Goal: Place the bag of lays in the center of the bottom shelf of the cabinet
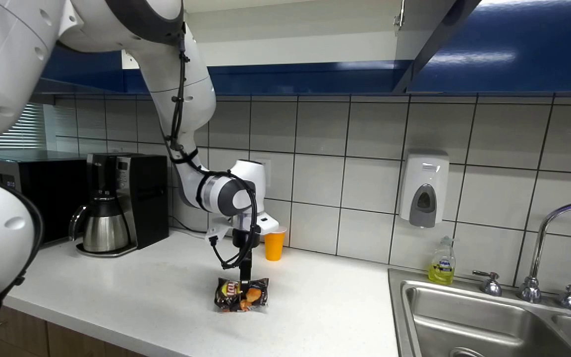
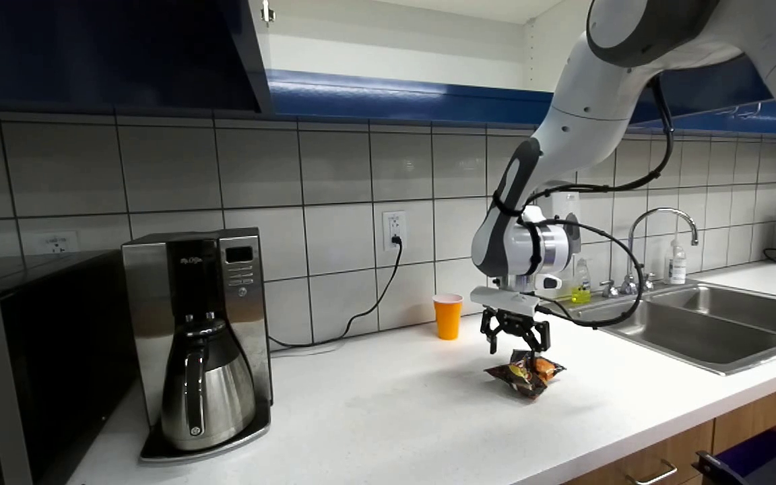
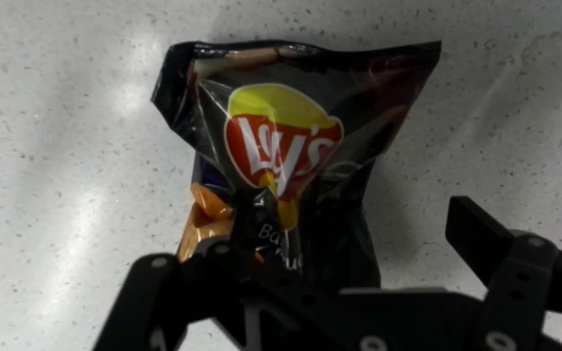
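Note:
The bag of lays (image 1: pixel 228 298), black with orange-yellow markings, lies on the white counter; it also shows in an exterior view (image 2: pixel 521 381) and in the wrist view (image 3: pixel 281 131). My gripper (image 2: pixel 513 354) points down over it with its fingers spread. In the wrist view (image 3: pixel 359 214) one finger presses into the creased middle of the bag. The other finger is beside the bag, over bare counter. The cabinet (image 1: pixel 305 79) hangs above with its white inside open, also in an exterior view (image 2: pixel 408 94). The top of its bottom shelf is hidden behind the blue front edge.
An orange cup (image 1: pixel 274 245) stands by the tiled wall behind the gripper. A coffee maker (image 2: pixel 226 337) and a microwave (image 2: pixel 44 364) stand at one end. A steel sink (image 1: pixel 464 317) with a soap bottle (image 1: pixel 442 263) is at the other. Raised cabinet doors (image 1: pixel 503 49) flank the opening.

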`<state>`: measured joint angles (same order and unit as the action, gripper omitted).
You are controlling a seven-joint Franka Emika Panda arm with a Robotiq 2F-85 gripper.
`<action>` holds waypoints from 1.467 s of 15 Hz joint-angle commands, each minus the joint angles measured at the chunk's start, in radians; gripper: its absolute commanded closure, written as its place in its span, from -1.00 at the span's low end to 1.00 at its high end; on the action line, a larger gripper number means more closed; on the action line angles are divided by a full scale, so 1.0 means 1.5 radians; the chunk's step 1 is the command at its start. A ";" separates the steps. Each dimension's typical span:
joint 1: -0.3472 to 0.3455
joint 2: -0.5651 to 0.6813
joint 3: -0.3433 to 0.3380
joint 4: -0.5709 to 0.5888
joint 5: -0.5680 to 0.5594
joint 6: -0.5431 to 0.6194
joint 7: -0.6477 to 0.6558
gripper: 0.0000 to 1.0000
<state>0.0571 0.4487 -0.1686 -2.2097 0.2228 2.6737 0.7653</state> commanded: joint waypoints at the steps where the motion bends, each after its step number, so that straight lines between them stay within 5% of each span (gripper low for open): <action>1: 0.009 0.008 -0.008 0.020 -0.020 -0.021 0.024 -0.50; 3: 0.011 0.011 -0.007 0.022 -0.021 -0.022 0.022 -0.31; 11: 0.012 0.012 -0.002 0.023 -0.022 -0.021 0.011 0.94; 22: -0.009 -0.017 0.044 0.021 -0.008 -0.024 -0.102 0.99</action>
<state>0.0711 0.4585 -0.1420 -2.1710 0.2120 2.6710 0.6972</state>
